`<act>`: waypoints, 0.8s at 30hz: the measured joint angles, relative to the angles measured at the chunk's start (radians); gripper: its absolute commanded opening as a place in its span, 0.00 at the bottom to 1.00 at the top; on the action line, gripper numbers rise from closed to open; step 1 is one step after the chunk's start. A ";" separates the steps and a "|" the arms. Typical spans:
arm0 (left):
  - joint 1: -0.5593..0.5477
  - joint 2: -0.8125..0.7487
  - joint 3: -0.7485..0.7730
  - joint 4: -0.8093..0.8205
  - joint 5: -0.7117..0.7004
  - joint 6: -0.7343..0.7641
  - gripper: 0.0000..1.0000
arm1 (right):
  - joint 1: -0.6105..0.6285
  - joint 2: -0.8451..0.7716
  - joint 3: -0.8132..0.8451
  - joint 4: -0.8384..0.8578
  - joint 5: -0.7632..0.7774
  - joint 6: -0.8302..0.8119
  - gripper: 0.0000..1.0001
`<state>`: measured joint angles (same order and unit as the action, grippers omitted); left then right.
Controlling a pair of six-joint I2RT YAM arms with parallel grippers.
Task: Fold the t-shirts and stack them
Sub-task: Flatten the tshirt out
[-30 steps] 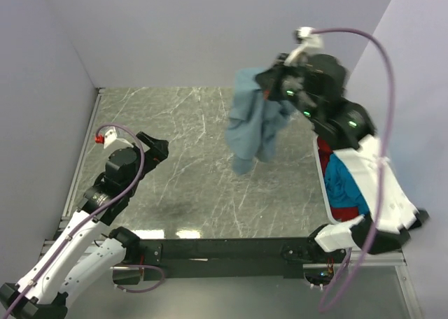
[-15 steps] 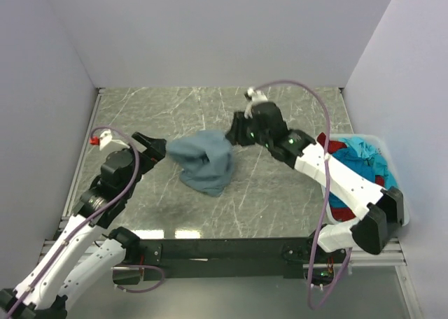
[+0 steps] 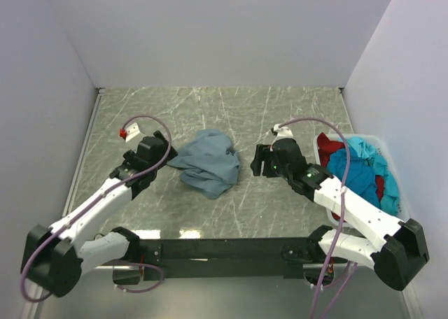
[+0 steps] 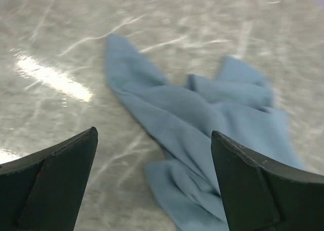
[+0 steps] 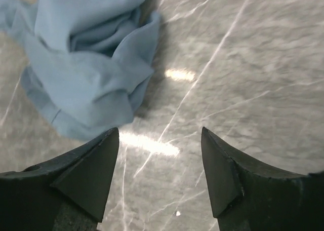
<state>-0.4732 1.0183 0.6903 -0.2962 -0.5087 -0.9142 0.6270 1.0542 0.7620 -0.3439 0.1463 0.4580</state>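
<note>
My two arms reach low over the table (image 3: pixel 210 109), angled in toward each other. The crumpled grey-blue t-shirt (image 3: pixel 208 164) lies loose between them. My left gripper (image 3: pixel 166 155) and right gripper (image 3: pixel 255 161) both gape wide and empty, with the shirt just ahead of each.

Bright, even light; tabletop (image 4: pixel 50 79) glare (t-shirt (image 4: pixel 202 119) softly blurred).

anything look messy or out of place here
The muted grey-blue cloth t-shirt lies crumpled in a heap on the grey marbled table, bunched rather than spread flat. The bright turquoise t-shirt and dark red t-shirt sit jumbled together in the white plastic bin at the right edge. Nothing looks damaged.
</note>
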 measured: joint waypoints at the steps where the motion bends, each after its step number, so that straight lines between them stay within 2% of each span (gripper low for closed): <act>1: 0.023 0.033 0.000 0.004 -0.001 0.002 0.99 | 0.000 -0.001 -0.015 0.015 -0.020 -0.004 0.74; 8: 0.282 0.318 0.037 0.085 0.143 0.022 0.99 | 0.010 0.043 -0.040 0.118 -0.130 -0.022 0.75; 12: 0.301 0.492 0.150 0.083 0.219 0.051 0.99 | 0.022 0.111 -0.040 0.172 -0.161 -0.021 0.75; 16: 0.309 0.658 0.276 0.076 0.292 0.082 0.93 | 0.035 0.203 -0.030 0.180 -0.167 -0.021 0.75; 19: 0.311 0.716 0.321 0.071 0.328 0.098 0.83 | 0.045 0.251 -0.018 0.182 -0.166 -0.021 0.75; 20: 0.313 0.716 0.323 0.071 0.342 0.100 0.71 | 0.048 0.265 -0.010 0.182 -0.165 -0.021 0.75; 22: 0.313 0.716 0.320 0.063 0.360 0.097 0.58 | 0.050 0.287 0.003 0.185 -0.165 -0.020 0.75; 23: 0.314 0.716 0.313 0.062 0.366 0.097 0.33 | 0.052 0.300 0.011 0.188 -0.161 -0.018 0.73; 24: 0.314 0.716 0.307 0.058 0.370 0.089 0.24 | 0.052 0.309 0.017 0.189 -0.158 -0.017 0.73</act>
<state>-0.1596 1.7348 0.9974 -0.2386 -0.1383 -0.8257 0.6792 1.3628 0.7792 -0.1547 -0.0116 0.4412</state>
